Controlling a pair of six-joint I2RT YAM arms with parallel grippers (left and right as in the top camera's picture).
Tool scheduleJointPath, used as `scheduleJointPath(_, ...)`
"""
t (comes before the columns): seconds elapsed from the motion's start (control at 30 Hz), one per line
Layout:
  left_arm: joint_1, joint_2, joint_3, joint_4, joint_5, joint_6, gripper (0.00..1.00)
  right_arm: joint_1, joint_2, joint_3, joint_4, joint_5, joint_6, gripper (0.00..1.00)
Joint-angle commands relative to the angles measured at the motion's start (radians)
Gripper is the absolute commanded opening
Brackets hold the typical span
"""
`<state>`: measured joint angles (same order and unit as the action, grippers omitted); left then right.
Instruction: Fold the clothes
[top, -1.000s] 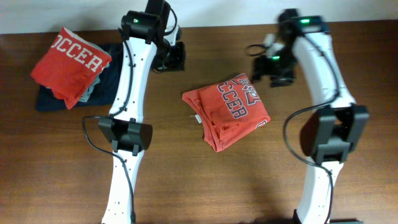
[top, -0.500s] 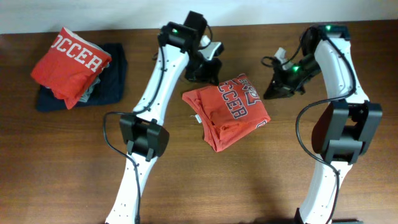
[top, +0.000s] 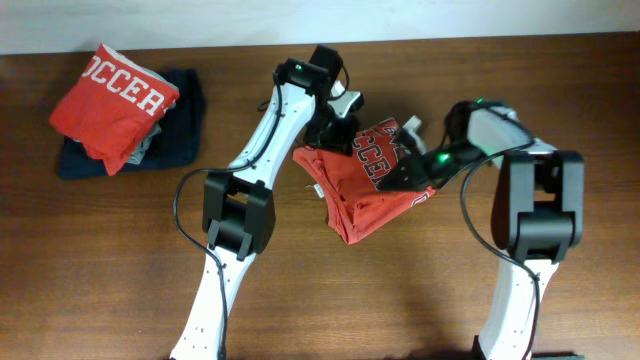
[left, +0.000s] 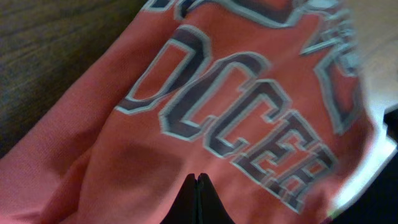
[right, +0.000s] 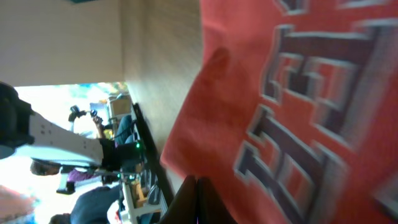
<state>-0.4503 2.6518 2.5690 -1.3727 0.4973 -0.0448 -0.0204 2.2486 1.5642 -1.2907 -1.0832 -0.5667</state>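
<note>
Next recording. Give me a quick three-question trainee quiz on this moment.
1. True or false: the centre T-shirt lies fully spread flat.
2. What lies under the folded red shirt at far left? A) navy garment B) towel C) nothing
3. Fill in: each wrist view shows its fingers pressed ____.
Key: 1 false; 2 A; 3 together.

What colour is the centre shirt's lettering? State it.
Lettering: dark, pale outline; clearest in left wrist view.
</note>
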Motion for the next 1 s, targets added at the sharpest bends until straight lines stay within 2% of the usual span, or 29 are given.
scheduleJointPath(0.0, 0.008, -0.013, -0.073, 0.037, -0.064, 0.02, 0.0, 0.064, -0.015, -0.074, 0.079, -0.126, -0.031, 0.04)
scheduleJointPath(0.13, 0.008, -0.013, -0.147, 0.082, -0.076, 0.02, 0.0, 0.114, -0.015, -0.132, 0.179, -0.123, -0.016, 0.04)
scheduleJointPath(0.2, 0.008, -0.013, -0.183, 0.105, -0.077, 0.02, 0.0, 0.131, -0.015, -0.152, 0.231, -0.099, 0.04, 0.04)
scheduleJointPath(0.33, 0.01, -0.013, -0.24, 0.138, -0.1, 0.02, 0.0, 0.145, -0.015, -0.18, 0.34, 0.066, 0.251, 0.04)
scheduleJointPath(0.37, 0.011, -0.013, -0.254, 0.143, -0.129, 0.02, 0.0, 0.145, -0.015, -0.185, 0.374, 0.195, 0.376, 0.04)
scheduleJointPath(0.47, 0.011, -0.013, -0.264, 0.15, -0.147, 0.02, 0.0, 0.145, -0.015, -0.185, 0.401, 0.296, 0.497, 0.04)
scheduleJointPath(0.67, 0.011, -0.032, -0.181, 0.13, -0.143, 0.019, 0.0, 0.145, -0.016, -0.182, 0.407, 0.271, 0.523, 0.04)
scheduleJointPath(0.83, 0.011, -0.085, -0.046, 0.094, -0.143, 0.019, 0.0, 0.144, -0.022, -0.132, 0.356, 0.09, 0.509, 0.04)
scheduleJointPath(0.9, 0.011, -0.092, -0.002, 0.089, -0.143, 0.016, 0.0, 0.143, -0.043, -0.073, 0.259, -0.026, 0.424, 0.04)
scheduleJointPath(0.97, 0.011, -0.092, -0.002, 0.089, -0.151, 0.016, 0.01, 0.142, -0.067, -0.032, 0.201, -0.035, 0.383, 0.04)
